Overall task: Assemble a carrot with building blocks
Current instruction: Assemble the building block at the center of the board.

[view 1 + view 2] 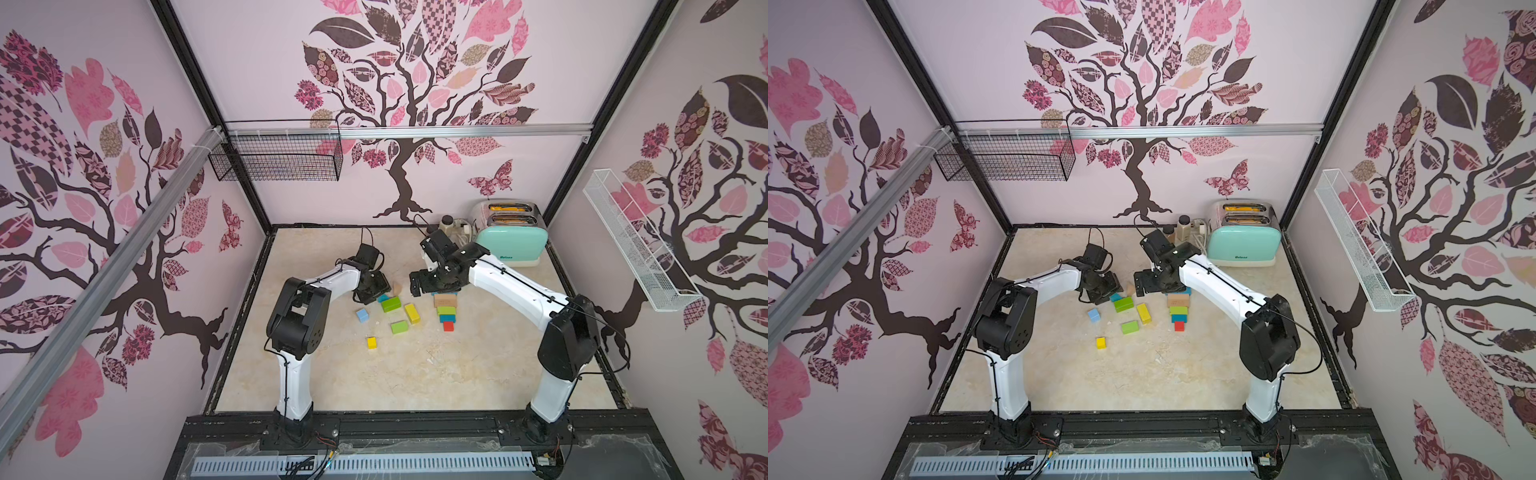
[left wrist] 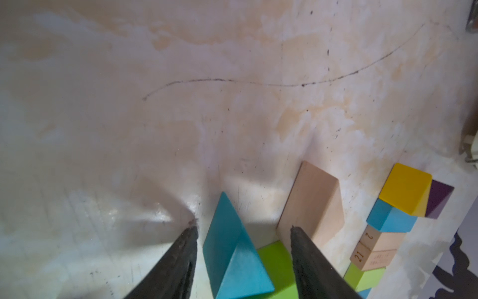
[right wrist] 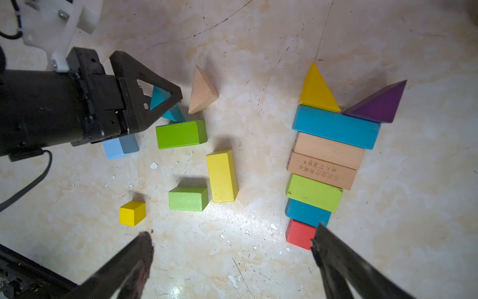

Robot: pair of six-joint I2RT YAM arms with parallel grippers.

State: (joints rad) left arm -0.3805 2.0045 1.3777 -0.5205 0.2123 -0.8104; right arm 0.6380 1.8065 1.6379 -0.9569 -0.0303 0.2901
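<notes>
Straddling the teal wedge point(image 2: 227, 233) on parted left gripper point(image 2: 243, 227) fingers, ridge lengthwise between them; right gripper point(image 3: 232, 231) gaping, farther from it.

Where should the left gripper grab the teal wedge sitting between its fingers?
By its two flat triangular ends, coming from above: the green block and tan wedge sit close beside it. The open left gripper straddles the teal wedge across faces that seem to slope to a ridge, so squeezing there would probably pop it out.
</notes>
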